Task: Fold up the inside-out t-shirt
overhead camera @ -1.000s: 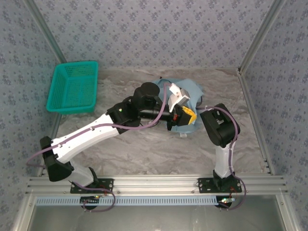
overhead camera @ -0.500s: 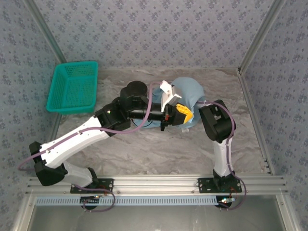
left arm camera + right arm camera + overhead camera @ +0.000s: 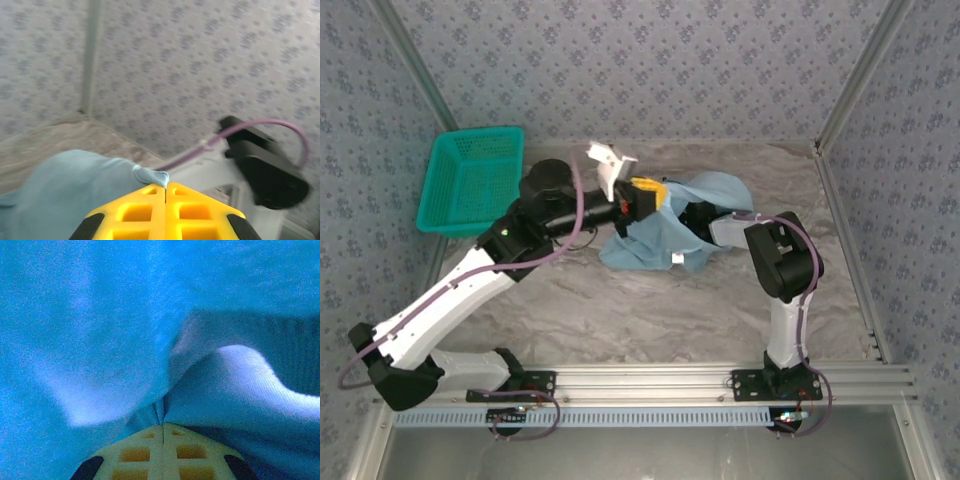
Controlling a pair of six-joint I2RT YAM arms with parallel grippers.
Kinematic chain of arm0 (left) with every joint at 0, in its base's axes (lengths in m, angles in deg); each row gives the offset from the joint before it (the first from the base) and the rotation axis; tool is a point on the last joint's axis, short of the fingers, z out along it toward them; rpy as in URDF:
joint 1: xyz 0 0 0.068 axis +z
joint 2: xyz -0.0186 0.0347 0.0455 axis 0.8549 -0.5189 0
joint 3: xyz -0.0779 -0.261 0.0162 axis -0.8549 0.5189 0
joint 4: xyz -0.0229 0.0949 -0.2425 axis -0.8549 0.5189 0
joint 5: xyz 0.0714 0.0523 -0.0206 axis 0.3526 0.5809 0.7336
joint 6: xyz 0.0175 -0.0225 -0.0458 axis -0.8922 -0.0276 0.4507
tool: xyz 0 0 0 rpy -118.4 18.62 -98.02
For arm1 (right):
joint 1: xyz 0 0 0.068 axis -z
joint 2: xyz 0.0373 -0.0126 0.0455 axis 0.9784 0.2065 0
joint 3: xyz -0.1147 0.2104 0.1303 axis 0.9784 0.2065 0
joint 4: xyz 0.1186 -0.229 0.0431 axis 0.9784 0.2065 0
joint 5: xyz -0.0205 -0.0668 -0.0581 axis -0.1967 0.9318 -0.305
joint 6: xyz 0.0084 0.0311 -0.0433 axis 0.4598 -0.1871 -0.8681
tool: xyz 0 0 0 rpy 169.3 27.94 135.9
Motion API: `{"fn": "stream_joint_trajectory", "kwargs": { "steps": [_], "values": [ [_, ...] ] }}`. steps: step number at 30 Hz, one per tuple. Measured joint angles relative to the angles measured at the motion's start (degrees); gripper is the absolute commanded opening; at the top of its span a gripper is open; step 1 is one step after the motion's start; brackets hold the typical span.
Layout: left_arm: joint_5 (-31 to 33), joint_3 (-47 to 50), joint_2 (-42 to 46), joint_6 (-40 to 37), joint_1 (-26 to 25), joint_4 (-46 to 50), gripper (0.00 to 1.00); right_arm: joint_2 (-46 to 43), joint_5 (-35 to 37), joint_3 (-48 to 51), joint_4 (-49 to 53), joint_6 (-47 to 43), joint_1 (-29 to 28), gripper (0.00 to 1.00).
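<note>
**Top external view.** You are seeing the left pincer [image 3: 643,193] holding its yellow fingers closed on an edge of the inside-out t-shirt [image 3: 660,238], over the far middle of the counter [image 3: 620,310]. The light blue shirt is trailing from that grip down and to the right, and is lying as a crumpled heap between the two arms. The right arm [image 3: 782,262] is reaching left into the right part of the heap, and cloth is covering its fingers. The teal basket [image 3: 470,185] is sitting at the far left, well apart from the shirt.

**Left wrist view.** You are looking along the left pincer [image 3: 165,186]. Its two fingers are pressing flush together with no gap, and a stitched edge of the shirt [image 3: 75,190] is caught right at their tips. The rest of the cloth is falling away to the lower left. The black link of the right arm [image 3: 265,170], with its purple cable, is standing beyond on the right.

**Right wrist view.** You are looking along the right pincer [image 3: 163,426]. Its fingers are also meeting flush, nipping a fold of the shirt [image 3: 100,330] at their tips. Blue cloth is bunching directly ahead of the fingers and on both sides.
</note>
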Motion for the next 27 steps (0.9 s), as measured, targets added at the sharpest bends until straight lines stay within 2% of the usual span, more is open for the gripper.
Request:
{"fn": "stream_joint_trajectory", "kwargs": {
  "steps": [9,13,16,20,27],
  "values": [
    [12.37,4.44,3.17,4.04,15.76,0.66,0.0,-9.51,-7.41,6.78,6.78,-5.4,1.49,0.0],
    [16.17,7.3,3.15,5.95,24.24,1.14,0.0,-16.22,-10.84,8.39,9.75,-8.24,2.05,0.0],
    [18.53,8.57,2.8,6.34,28.63,2.21,0.0,-20.46,-12.96,8.39,10.82,-10.38,2.12,0.0],
    [20.11,8.68,0.11,6.08,30.97,1.79,0.0,-24.5,-15.85,7.87,11.54,-11.89,1.92,0.0],
    [19.63,9.14,-11.69,5.46,29.44,-0.44,0.0,-24.72,-22.91,1.36,10.12,-9.7,-2.54,0.0]
  ]
}}
